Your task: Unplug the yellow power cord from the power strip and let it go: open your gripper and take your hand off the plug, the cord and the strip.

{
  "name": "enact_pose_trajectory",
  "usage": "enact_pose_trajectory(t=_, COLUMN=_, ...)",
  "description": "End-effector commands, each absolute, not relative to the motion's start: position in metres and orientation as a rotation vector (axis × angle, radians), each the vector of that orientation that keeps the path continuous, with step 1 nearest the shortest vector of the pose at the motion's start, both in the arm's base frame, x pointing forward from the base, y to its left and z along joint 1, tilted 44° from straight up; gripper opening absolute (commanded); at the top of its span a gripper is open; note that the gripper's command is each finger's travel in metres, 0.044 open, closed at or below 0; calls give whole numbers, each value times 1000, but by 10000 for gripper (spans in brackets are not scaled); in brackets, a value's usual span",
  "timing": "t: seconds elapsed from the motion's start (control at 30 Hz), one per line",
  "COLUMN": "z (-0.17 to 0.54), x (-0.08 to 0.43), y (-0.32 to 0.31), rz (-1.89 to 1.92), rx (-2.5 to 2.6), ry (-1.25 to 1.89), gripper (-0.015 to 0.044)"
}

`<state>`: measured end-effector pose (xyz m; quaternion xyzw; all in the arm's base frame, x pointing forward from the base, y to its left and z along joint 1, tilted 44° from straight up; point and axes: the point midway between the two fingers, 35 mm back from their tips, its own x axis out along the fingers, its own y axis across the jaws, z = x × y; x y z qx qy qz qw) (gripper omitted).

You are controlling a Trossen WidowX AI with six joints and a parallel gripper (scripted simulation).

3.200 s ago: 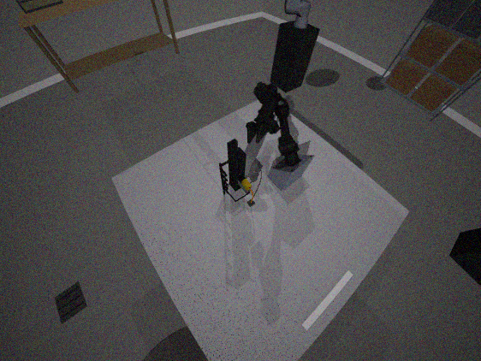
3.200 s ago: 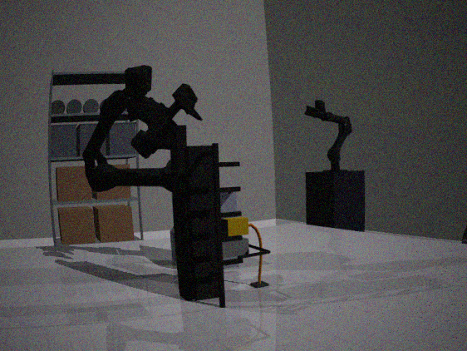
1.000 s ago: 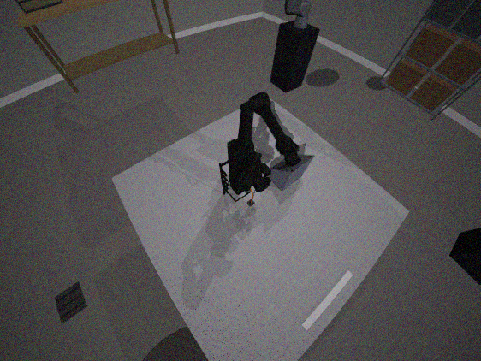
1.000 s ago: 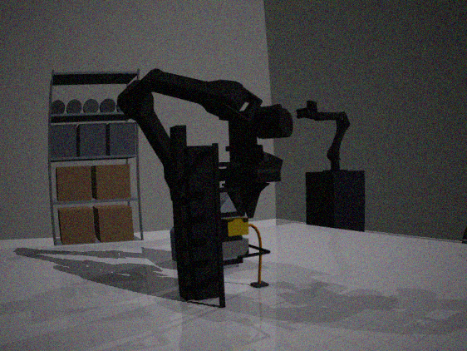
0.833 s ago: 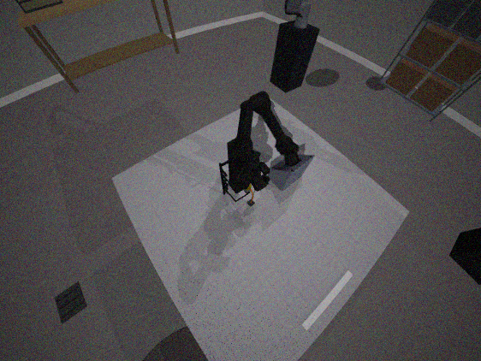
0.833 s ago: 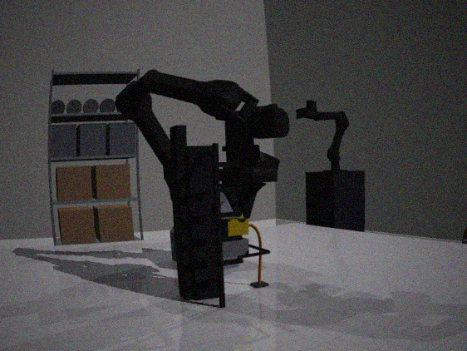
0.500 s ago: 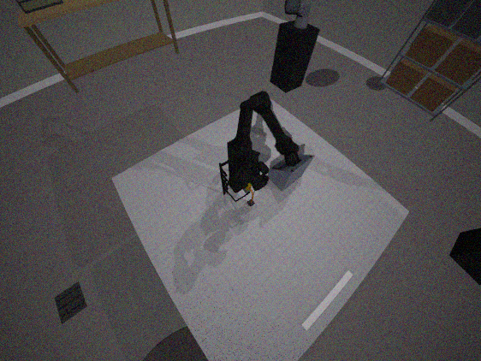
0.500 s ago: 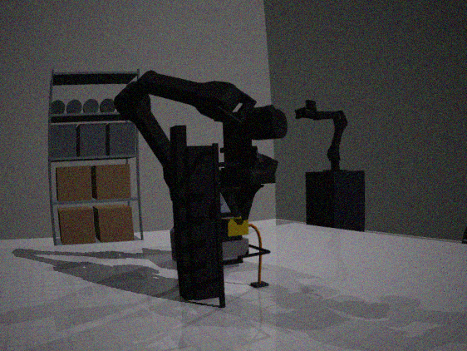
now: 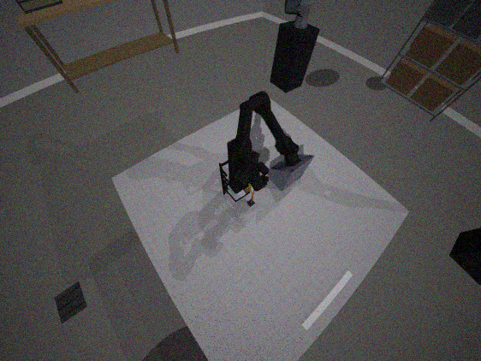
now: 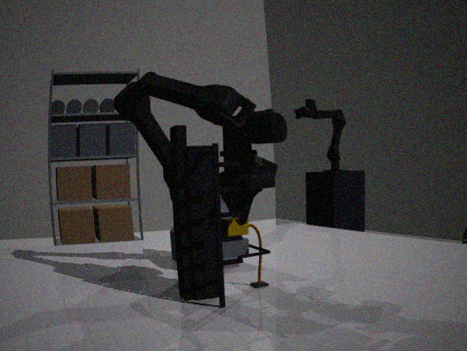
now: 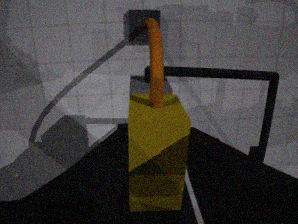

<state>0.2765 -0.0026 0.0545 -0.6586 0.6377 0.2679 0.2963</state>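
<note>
The yellow plug (image 9: 248, 187) (image 10: 238, 229) (image 11: 155, 150) sits between my fingertips, beside the tall dark power strip. My gripper (image 10: 243, 219) (image 11: 156, 137) points down and is shut on the plug, a dark finger against each side in the wrist view. The orange-yellow cord (image 9: 252, 197) (image 10: 260, 259) (image 11: 157, 60) leaves the plug and curves down to a small dark base (image 9: 251, 203) (image 10: 259, 284) (image 11: 132, 30). The contact between plug and strip is hidden, so I cannot tell whether the plug is seated.
A thin black frame (image 9: 235, 200) (image 10: 261, 252) (image 11: 220, 72) sticks out beside the plug. A tall dark upright (image 10: 199, 249) stands close to my arm and is the power strip. A white bar (image 9: 327, 300) lies far off near the pale surface's edge.
</note>
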Motion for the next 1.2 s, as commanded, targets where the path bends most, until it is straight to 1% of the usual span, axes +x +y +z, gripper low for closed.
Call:
enact_pose_trajectory(t=0.0, z=55, x=278, y=-3, rz=706, rx=-1751, ry=1693, gripper=48)
enact_pose_trajectory(t=0.13, z=55, x=278, y=-3, rz=706, rx=-1751, ry=1693, gripper=21)
enact_pose_trajectory(t=0.17, z=55, x=278, y=-2, rz=706, rx=-1751, ry=1693, gripper=0)
enact_pose_trajectory(t=1.17, z=27, x=280, y=35, rz=714, rx=-1752, ry=1691, gripper=0)
